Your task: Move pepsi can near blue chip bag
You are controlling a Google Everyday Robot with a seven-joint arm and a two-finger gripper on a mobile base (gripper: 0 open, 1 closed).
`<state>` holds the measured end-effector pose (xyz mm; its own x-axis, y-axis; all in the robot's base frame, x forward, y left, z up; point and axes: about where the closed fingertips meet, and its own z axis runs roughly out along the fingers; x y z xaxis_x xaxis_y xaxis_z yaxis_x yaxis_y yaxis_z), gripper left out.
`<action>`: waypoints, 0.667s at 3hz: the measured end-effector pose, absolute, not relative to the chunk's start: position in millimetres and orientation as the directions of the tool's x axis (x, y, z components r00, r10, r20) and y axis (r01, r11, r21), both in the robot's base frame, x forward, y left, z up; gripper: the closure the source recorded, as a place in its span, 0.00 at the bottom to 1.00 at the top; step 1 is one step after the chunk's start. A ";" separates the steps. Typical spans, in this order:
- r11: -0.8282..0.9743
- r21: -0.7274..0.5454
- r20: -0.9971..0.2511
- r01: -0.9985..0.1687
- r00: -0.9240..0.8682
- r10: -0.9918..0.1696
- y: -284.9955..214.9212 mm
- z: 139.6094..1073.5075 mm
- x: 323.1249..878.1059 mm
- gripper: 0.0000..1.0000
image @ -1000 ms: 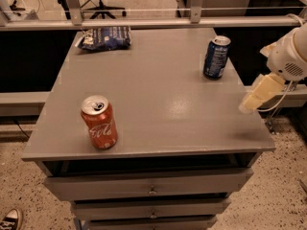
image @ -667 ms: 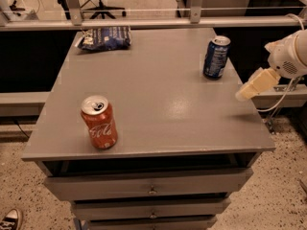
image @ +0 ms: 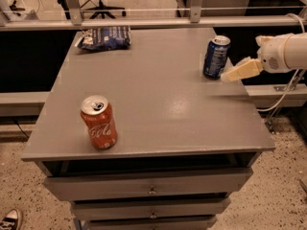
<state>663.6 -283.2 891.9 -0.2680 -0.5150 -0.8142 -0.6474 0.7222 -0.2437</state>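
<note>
Grey flat-topped counter [image: 158, 104] with drawers below the near edge. Crumpled dark blue foil chip bag [image: 105, 37] lies flat at the far left corner. White robot arm reaches in from the right; its cream hand [image: 241, 71] sits just beside the right side of the dark blue aluminium pepsi can [image: 216, 56]. Whether the hand is apart or together: cannot tell. The pepsi can stands upright far right, well apart from the bag. Red-orange cola can [image: 99, 122] stands upright near left.

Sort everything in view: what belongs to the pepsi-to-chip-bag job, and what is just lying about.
Job: pepsi can, far right of the table; blue chip bag, far left corner; gripper, just right of the pepsi can.
Lying about: red cola can, front left.
</note>
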 end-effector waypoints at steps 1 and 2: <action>0.730 -0.161 -0.877 -0.664 -0.243 -0.414 -258.5 889.1 685.7 0.00; 0.714 -0.086 -0.911 -0.695 -0.236 -0.339 -230.1 886.8 700.3 0.00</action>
<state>700.3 -230.1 886.8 -0.2355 -0.3393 -0.9107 -0.6949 0.7139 -0.0863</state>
